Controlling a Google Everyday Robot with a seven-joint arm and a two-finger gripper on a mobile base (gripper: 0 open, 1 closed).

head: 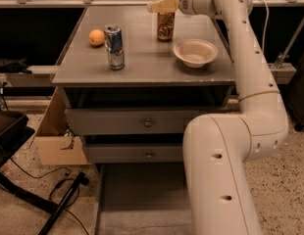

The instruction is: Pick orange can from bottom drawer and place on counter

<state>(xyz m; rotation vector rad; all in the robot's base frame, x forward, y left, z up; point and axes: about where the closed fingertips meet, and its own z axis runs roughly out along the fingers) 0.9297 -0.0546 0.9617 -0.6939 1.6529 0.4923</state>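
Note:
The orange can (165, 26) stands upright on the counter (147, 62) near its back edge, left of a bowl. My gripper (162, 5) is just above the can's top, its pale fingers pointing left and free of the can. The arm reaches in from the lower right and arcs over the counter's right side. The bottom drawer (142, 199) is pulled out at floor level, and its visible grey tray holds nothing; my arm hides its right part.
A taller blue-and-silver can (114, 46) and a round orange fruit (96, 37) stand on the counter's left half. A pale bowl (195, 52) sits right of the orange can. The two upper drawers (147, 123) are closed. A cardboard box (56, 138) and black cables lie left of the cabinet.

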